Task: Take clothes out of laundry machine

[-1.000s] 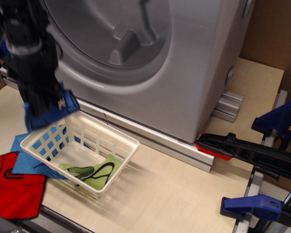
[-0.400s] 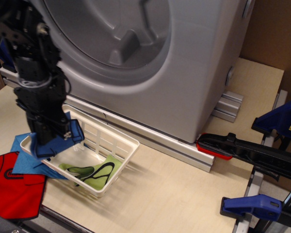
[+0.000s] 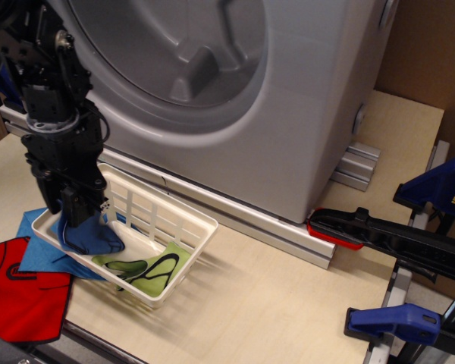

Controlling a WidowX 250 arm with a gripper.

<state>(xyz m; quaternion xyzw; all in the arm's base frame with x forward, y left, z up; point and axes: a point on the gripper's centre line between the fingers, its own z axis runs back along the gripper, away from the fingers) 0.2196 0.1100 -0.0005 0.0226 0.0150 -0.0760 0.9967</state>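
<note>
The small dark royal-blue cloth garment (image 3: 89,236) lies bunched in the left end of the white slatted plastic basket (image 3: 183,227), its folds reaching the basket's near-left rim. The black robot claw (image 3: 74,211) hangs directly over it, the fingertips at the top of the cloth; whether the fingers are parted or still pinching the fabric cannot be told from this view. Beside the garment, toward the basket's right end, lies a light-green cloth with a black loop (image 3: 146,270). Under the basket's left corner a flat sky-blue cloth (image 3: 35,249) spreads out, and a red cloth with black trim (image 3: 24,292) lies at the front-left edge of the pale wooden table (image 3: 273,303). Just behind the basket rises the large grey plastic laundry machine (image 3: 288,106), its round drum hole open above the arm, leaving only a narrow gap between the basket's back rim and the machine's metal base rail. Right of the basket the table is bare wood as far as the blue-and-black clamps (image 3: 409,250) on the right edge.
</note>
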